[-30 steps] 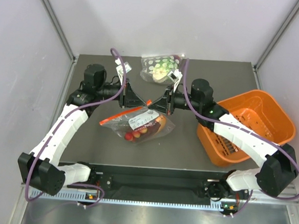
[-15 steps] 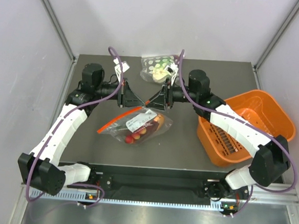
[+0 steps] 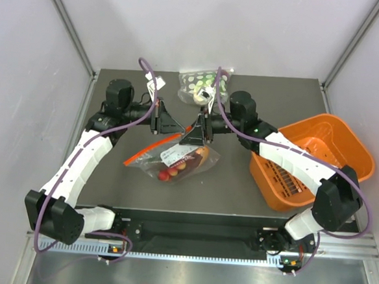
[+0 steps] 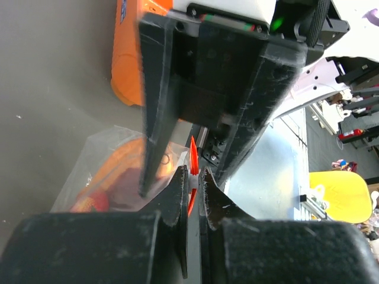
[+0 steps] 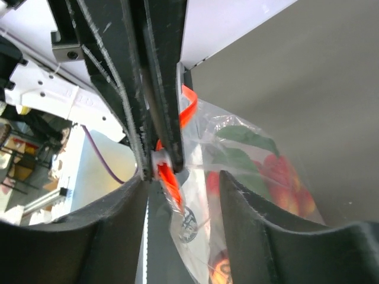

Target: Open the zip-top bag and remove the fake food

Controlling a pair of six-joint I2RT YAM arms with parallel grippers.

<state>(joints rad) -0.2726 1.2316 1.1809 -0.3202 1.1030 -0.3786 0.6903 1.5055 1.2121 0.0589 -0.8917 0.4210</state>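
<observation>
Red-orange plastic marks the zip strip (image 3: 151, 150) of the zip-top bag (image 3: 178, 159), which hangs above the middle of the table (image 3: 108, 188), just on the near side of both grippers. The fake food (image 3: 172, 171), red berry-like pieces with green leaves, sits low in the bag's near end. In the top view the strip's long axis runs from near-left to far-right, and both grippers meet at its far-right end. The left gripper (image 4: 192, 174) is pinched narrow, and a sliver of the strip shows between its fingertips, so it holds the bag at the mouth. The right gripper (image 5: 183, 177) faces it from the opposite side with its fingers spread. The strip and the upper film of the bag stand in the gap between them and are not clamped. A small pale part sits at the strip beside the left fingertips; it may be a slider or a fingertip pad, and the wrist view is too close to tell. The body of the bag hangs in the air above the table while its mouth edge is held up. The step in hand is the opening. The right gripper would need to close on the lip facing it. The two arms would then draw apart across the strip, at right angles to its long axis. The orange basket (image 3: 346, 137) stands well apart to the right.
</observation>
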